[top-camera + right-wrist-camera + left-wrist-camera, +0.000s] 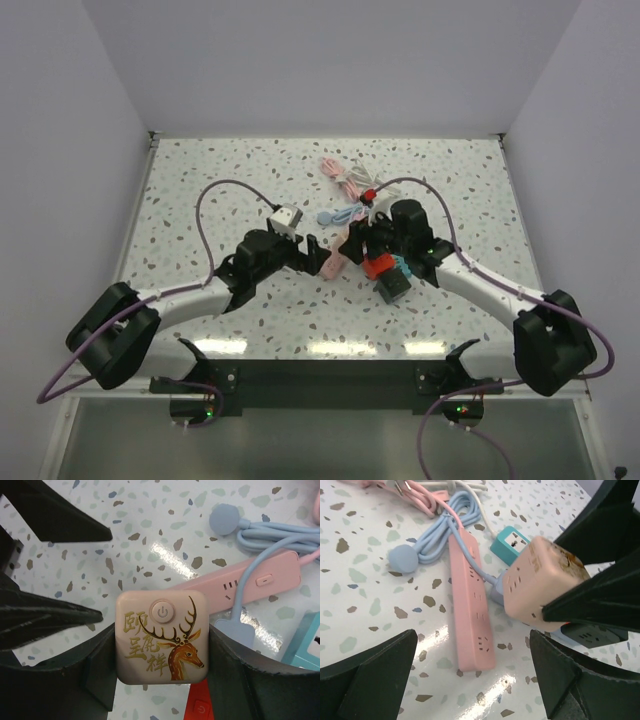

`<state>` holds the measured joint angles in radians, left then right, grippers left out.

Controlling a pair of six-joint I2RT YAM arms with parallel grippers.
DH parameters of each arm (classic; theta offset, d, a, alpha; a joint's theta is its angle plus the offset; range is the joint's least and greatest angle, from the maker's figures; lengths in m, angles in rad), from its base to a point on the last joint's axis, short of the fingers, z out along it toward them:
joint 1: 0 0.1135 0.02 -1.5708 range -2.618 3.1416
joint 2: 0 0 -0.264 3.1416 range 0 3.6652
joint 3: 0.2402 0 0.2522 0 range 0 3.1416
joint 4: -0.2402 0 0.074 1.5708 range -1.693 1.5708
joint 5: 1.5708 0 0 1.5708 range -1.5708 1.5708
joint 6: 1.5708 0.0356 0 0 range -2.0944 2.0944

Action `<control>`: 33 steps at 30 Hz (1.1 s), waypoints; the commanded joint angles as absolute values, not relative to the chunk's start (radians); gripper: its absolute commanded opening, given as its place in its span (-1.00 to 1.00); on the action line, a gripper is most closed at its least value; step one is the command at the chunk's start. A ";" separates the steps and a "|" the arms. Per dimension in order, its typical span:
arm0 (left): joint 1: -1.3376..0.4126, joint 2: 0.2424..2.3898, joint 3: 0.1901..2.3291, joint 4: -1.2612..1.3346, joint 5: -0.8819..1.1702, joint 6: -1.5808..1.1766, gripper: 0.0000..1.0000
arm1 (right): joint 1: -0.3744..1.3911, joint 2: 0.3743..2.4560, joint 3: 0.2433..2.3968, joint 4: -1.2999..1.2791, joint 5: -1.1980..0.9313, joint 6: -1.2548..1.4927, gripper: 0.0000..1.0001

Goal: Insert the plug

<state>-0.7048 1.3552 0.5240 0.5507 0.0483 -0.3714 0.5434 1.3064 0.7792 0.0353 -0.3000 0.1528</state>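
My right gripper (160, 636) is shut on a pink cube socket (160, 637) with a deer picture and a power button, holding it above the table. The left wrist view shows this cube (540, 580) at the right. Spread wide, my left gripper (474, 650) stands open over the near end of a pink power strip (470, 600) and holds nothing. A round light blue plug (403, 560) lies on the table to the left of the strip, its blue cable (437, 535) coiled and crossing the strip. That cable ends in a light blue block (235, 630) beside the cube; whether they touch I cannot tell.
A teal cube socket (512, 542) sits beyond the pink cube, and a red one (200, 707) lies beneath it. Pink and white cables (345, 180) are bundled at the back. Both arms meet mid-table (200, 180), with the left gripper (315, 250) close to the right gripper (352, 245).
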 commanded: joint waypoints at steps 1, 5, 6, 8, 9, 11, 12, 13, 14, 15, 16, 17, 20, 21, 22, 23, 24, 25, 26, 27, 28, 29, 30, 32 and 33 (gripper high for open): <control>-0.667 1.318 0.497 0.520 0.045 -0.353 1.00 | 0.557 1.296 0.744 0.136 -0.291 0.118 -1.00; -0.660 1.338 0.482 0.514 0.040 -0.362 1.00 | 0.594 1.302 0.701 0.181 -0.295 0.106 -1.00; -0.660 1.344 0.482 0.515 0.044 -0.364 1.00 | 0.600 1.307 0.695 0.187 -0.290 0.097 -1.00; -0.660 1.365 0.480 0.522 0.051 -0.370 1.00 | 0.610 1.322 0.681 0.207 -0.285 0.094 -1.00; -0.660 1.373 0.480 0.529 0.060 -0.371 1.00 | 0.612 1.328 0.678 0.213 -0.287 0.094 -1.00; -0.660 1.399 0.477 0.537 0.066 -0.379 1.00 | 0.618 1.339 0.669 0.241 -0.288 0.094 -1.00; -0.660 1.408 0.477 0.541 0.067 -0.380 1.00 | 0.623 1.342 0.664 0.259 -0.285 0.089 -1.00; -0.660 1.425 0.479 0.543 0.066 -0.380 1.00 | 0.626 1.344 0.664 0.264 -0.278 0.086 -1.00; -0.660 1.431 0.480 0.543 0.064 -0.382 1.00 | 0.627 1.351 0.663 0.270 -0.275 0.083 -1.00; -0.660 1.445 0.480 0.542 0.058 -0.382 1.00 | 0.629 1.362 0.664 0.279 -0.269 0.080 -1.00; -0.660 1.450 0.483 0.541 0.057 -0.382 1.00 | 0.629 1.362 0.664 0.285 -0.267 0.077 -1.00; -0.660 1.456 0.482 0.543 0.055 -0.382 1.00 | 0.629 1.371 0.663 0.291 -0.267 0.074 -1.00; -0.660 1.463 0.486 0.535 0.046 -0.380 1.00 | 0.629 1.394 0.667 0.310 -0.268 0.071 -1.00; -0.660 1.462 0.488 0.523 0.040 -0.379 1.00 | 0.629 1.400 0.673 0.313 -0.267 0.072 -1.00; -0.660 1.466 0.488 0.519 0.034 -0.377 1.00 | 0.630 1.408 0.675 0.313 -0.267 0.074 -1.00; -0.660 1.468 0.488 0.515 0.026 -0.376 1.00 | 0.629 1.414 0.678 0.314 -0.268 0.075 -1.00; -0.660 1.468 0.486 0.512 0.025 -0.376 1.00 | 0.630 1.425 0.680 0.321 -0.270 0.075 -1.00; -0.660 1.471 0.485 0.515 0.025 -0.377 1.00 | 0.630 1.431 0.680 0.325 -0.273 0.075 -1.00; -0.660 1.473 0.483 0.520 0.026 -0.379 1.00 | 0.632 1.434 0.680 0.328 -0.276 0.077 -1.00; -0.660 1.476 0.480 0.522 0.026 -0.380 1.00 | 0.630 1.439 0.680 0.331 -0.278 0.078 -1.00; -0.660 1.477 0.479 0.525 0.026 -0.380 1.00 | 0.630 1.440 0.680 0.333 -0.279 0.078 -1.00; -0.661 1.476 0.479 0.529 0.028 -0.380 1.00 | 0.630 1.442 0.680 0.333 -0.279 0.081 -1.00; -0.660 1.473 0.474 0.532 0.029 -0.380 1.00 | 0.630 1.442 0.680 0.333 -0.282 0.081 -1.00; -0.660 1.473 0.472 0.535 0.031 -0.380 1.00 | 0.629 1.439 0.678 0.331 -0.284 0.083 -1.00; -0.660 1.473 0.474 0.535 0.032 -0.380 1.00 | 0.630 1.439 0.677 0.328 -0.285 0.084 -1.00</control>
